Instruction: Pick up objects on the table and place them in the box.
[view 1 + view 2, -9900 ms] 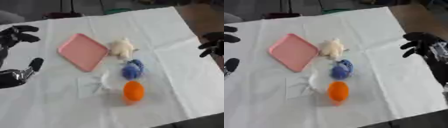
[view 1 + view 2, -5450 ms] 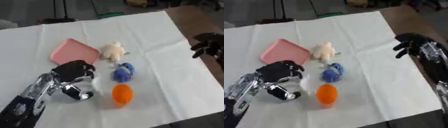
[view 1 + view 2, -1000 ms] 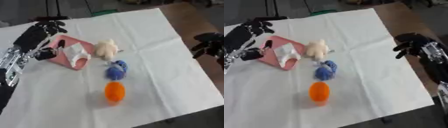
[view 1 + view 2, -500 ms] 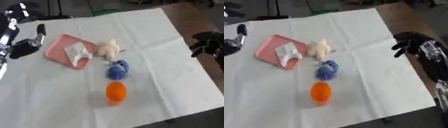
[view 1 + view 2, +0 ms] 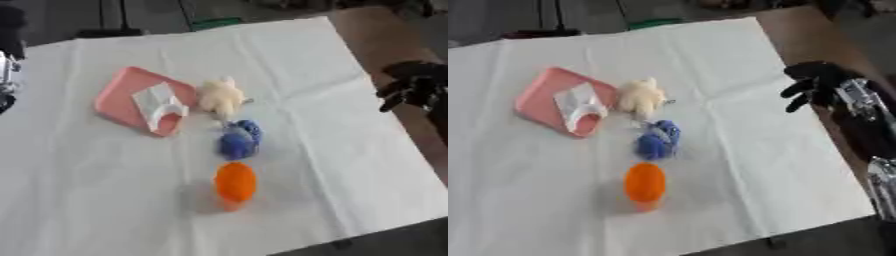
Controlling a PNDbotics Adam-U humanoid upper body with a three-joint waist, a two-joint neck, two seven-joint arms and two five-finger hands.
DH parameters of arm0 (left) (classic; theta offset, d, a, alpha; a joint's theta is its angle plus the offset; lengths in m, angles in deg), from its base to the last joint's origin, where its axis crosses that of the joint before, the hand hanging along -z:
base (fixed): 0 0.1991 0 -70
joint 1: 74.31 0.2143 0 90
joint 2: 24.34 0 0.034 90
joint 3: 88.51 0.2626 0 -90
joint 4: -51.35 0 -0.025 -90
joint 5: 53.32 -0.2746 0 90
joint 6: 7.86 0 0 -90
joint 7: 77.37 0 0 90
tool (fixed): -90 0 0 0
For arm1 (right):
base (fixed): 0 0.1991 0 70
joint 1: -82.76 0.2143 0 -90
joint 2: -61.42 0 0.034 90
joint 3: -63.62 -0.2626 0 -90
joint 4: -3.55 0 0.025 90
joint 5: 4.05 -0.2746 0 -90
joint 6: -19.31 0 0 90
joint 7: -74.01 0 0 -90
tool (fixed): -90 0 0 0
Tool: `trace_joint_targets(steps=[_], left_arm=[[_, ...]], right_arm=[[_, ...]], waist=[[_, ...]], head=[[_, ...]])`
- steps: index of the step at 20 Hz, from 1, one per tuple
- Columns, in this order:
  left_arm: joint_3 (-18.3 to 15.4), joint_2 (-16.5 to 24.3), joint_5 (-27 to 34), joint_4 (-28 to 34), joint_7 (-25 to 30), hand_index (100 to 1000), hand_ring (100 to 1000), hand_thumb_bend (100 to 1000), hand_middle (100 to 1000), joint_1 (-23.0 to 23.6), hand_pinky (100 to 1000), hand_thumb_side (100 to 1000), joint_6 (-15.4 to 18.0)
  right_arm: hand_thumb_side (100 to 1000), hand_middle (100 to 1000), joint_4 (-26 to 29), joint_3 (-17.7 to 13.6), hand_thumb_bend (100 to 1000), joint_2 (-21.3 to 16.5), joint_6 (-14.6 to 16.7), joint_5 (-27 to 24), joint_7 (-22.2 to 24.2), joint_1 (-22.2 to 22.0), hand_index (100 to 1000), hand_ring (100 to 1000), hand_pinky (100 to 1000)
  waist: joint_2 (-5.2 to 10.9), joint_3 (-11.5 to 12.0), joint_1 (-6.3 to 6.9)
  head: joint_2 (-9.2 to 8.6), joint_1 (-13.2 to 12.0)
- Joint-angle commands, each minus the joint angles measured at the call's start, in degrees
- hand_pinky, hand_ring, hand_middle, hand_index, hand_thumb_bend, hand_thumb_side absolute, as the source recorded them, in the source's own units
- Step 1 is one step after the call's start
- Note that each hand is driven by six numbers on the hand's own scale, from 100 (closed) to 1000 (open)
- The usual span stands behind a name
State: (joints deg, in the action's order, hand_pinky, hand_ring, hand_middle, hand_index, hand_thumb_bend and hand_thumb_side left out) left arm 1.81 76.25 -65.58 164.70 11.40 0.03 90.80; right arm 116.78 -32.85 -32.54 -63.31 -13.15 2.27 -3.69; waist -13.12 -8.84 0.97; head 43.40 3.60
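White obj [image 5: 160,104] in pink tray [image 5: 115,100], R hand [image 5: 817,82] fingers relaxed, L arm only in left eye view, fingers unclear.

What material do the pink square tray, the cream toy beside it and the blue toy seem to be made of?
The pink square tray looks like smooth matte plastic, with a raised rim. The cream toy looks like soft plush, with a fuzzy outline. The blue toy seems to be yarn or plush, lumpy and uneven; I cannot tell which.

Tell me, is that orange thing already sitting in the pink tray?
No, the orange thing stands on the white cloth, nearer the camera than the pink tray, which holds only a white object.
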Motion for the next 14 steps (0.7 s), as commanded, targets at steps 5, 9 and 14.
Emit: trace_joint_targets(steps=[5,9,14], left_arm=[[-1.0,-0.15,0.85,1.24,1.05,737,694,100,795,0.55,713,644,1.05],[-1.0,-0.43,0.78,1.24,1.34,735,692,100,792,0.87,711,644,1.33],[-0.74,-0.8,0.5,1.24,1.85,736,692,100,792,1.15,712,628,2.15]], right_arm=[[950,761,0.52,-0.63,100,-0.92,0.13,0.09,-0.13,0.4,745,653,538],[950,761,0.57,-0.54,100,-0.94,0.14,0.13,0.0,0.59,745,652,538],[949,760,0.57,-0.54,100,-1.09,0.17,0.16,0.05,0.49,745,652,538]], waist=[[0.97,-0.19,-0.03],[0.73,0.31,-0.1],[0.82,-0.05,0.01]], head=[[0.32,0.63],[0.0,0.35],[-0.52,1.23]])
